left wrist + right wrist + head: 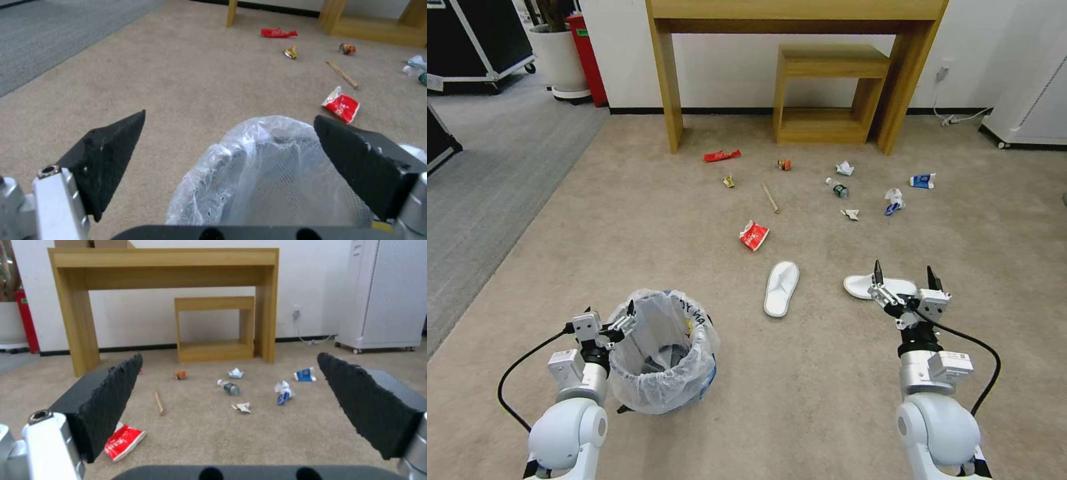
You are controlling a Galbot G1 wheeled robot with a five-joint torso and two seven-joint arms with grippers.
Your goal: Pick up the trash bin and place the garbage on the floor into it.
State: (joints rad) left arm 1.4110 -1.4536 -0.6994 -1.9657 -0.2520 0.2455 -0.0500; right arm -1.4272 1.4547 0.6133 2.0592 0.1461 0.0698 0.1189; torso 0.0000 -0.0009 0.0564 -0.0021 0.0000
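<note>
The bin (664, 353) is sat on the floor (627, 220) down at about 7 o'clock in the head view, bag rim sticking up. The left gripper (608, 325) is parked right at the bin's 9 o'clock edge, jaws spread wide, nothing grabbed. The right gripper (906, 279) is held out at 4 o'clock, also spread and empty, over a slipper (870, 285). Garbage (754, 235) is scattered up around 12 o'clock, well apart from the bin.
</note>
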